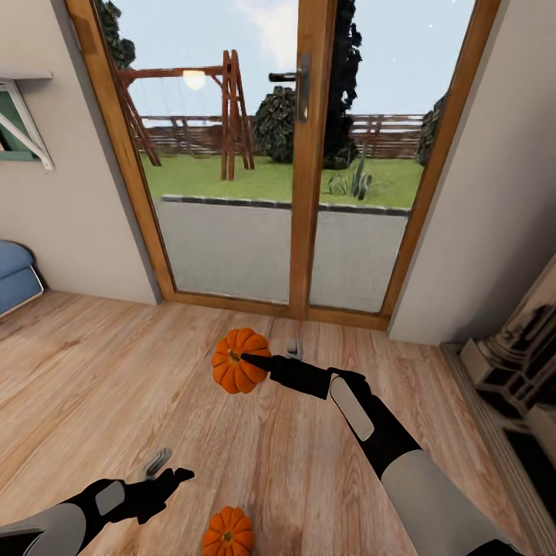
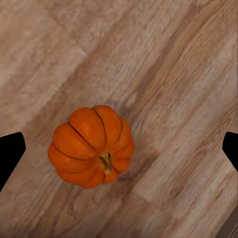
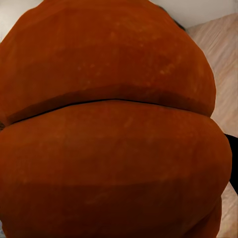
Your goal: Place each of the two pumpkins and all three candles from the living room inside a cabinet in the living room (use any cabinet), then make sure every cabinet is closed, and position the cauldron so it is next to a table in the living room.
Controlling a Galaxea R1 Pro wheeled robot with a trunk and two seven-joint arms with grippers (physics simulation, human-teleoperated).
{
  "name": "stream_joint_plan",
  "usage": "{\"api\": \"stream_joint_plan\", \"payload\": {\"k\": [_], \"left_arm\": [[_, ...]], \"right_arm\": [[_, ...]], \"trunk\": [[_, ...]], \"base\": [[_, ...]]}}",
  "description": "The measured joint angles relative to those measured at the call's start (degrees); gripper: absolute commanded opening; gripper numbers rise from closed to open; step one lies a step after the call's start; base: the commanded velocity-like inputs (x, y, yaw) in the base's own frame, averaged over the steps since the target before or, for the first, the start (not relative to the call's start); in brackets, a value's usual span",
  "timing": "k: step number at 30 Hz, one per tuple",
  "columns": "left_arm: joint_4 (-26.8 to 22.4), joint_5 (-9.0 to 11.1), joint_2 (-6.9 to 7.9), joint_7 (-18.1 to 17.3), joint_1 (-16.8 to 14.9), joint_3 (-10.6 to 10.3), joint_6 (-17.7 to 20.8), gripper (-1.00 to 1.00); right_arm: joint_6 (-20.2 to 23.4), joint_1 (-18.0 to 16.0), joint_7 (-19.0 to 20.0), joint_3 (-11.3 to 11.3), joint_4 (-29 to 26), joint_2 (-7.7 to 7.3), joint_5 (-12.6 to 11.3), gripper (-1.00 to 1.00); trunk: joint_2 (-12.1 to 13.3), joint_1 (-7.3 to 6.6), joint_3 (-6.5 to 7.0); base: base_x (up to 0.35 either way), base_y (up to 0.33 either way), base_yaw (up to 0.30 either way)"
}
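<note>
Big glass patio door (image 1: pixel 293 154) ahead of me, garden beyond it, and plank floor (image 1: pixel 116 371) running out under both my arms. Down at the right edge, a dark ornate fireplace (image 1: pixel 517 363). Now the pumpkins: the far pumpkin (image 1: pixel 239 361) sits at my right jaws (image 1: pixel 259 360), one dark finger laid across its top by the stem, and the right wrist camera is jammed up against orange ribs; I judge I'm clamped on it, and whether it has left the floor I cannot tell. The near pumpkin (image 1: pixel 228 532) rests on the planks just beside my left jaws (image 1: pixel 166 469), which hang spread wide above it, gripping nothing. So, early days: nothing stowed that I can see, candles and cauldron yet to come.
</note>
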Motion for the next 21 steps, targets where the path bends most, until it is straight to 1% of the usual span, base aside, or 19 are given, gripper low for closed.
{"api": "stream_joint_plan", "payload": {"k": [4, 15, 21], "left_arm": [[0.16, 0.12, 0.25, -0.03, 0.01, -0.01, 0.01, 1.0], [0.23, -0.14, -0.03, -0.11, 0.01, -0.02, -0.05, 1.0], [0.23, -0.21, 0.02, -0.07, 0.01, -0.02, -0.07, 1.0]], "right_arm": [[-0.01, 0.0, -0.01, 0.0, 0.03, 0.07, 0.01, -1.0], [-0.02, 0.0, -0.01, -0.08, 0.08, -0.21, 0.03, -1.0], [0.0, 0.0, -0.01, -0.09, 0.09, -0.23, 0.03, -1.0]], "trunk": [[-1.6, 0.88, -0.72], [-5.92, 3.25, -2.7], [-6.01, 3.41, -4.03]], "base": [[0.0, 0.0, 0.0], [0.0, 0.0, 0.0], [0.0, 0.0, 0.0]]}}
